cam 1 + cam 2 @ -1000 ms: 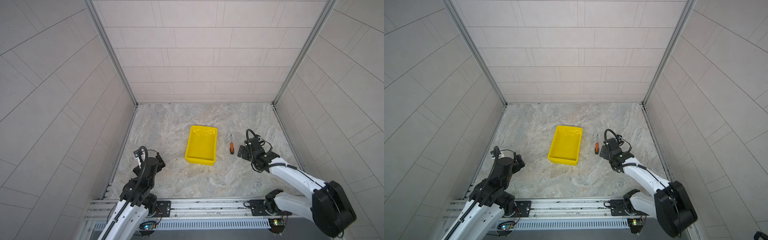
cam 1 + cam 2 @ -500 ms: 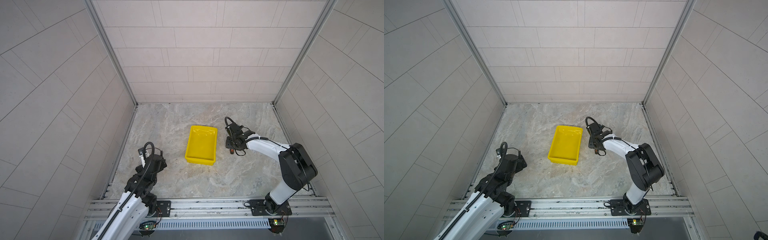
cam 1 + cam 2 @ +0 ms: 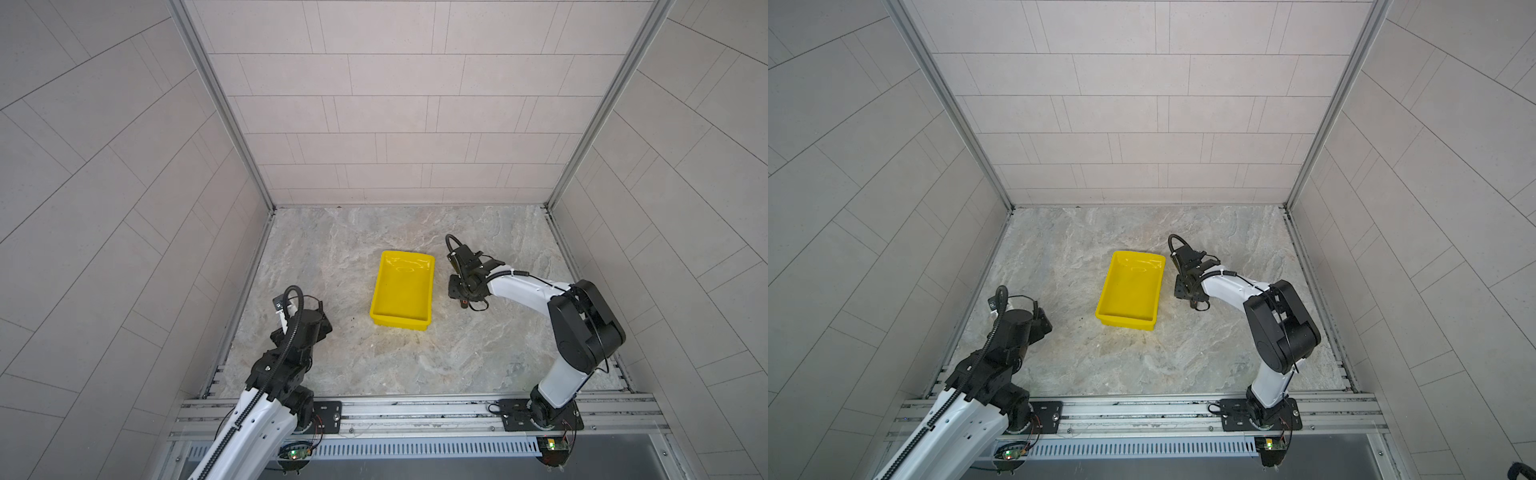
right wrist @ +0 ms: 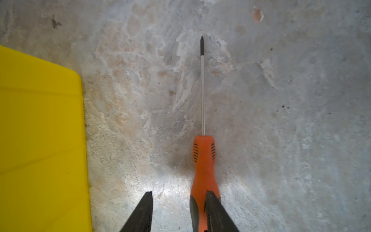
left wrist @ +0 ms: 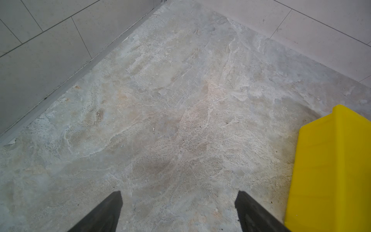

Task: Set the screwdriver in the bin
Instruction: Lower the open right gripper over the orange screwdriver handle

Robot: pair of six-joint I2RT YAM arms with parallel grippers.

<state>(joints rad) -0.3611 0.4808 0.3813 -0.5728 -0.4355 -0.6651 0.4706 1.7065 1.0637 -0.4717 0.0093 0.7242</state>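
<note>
Two right fingers (image 4: 143, 211) partly open at screwdriver (image 4: 203, 170) handle on worktop (image 4: 281, 120) beside bin (image 4: 50, 120); one apparently overlaps handle, nothing clamped. Off-centre squeeze may roll screwdriver away, missing grasp.

Pretty plain booth tbh: pale tiled left wall (image 3: 104, 187), right wall (image 3: 685, 187) and far wall (image 3: 395, 104), long tiles in offset rows. Aluminium posts (image 3: 220, 104) run up both far corners. The floor (image 3: 374, 365) is a mottled grey-and-tan stone-look slab, bit speckled. Slotted metal rail (image 3: 415, 409) along the near edge. Light's soft and even.
</note>
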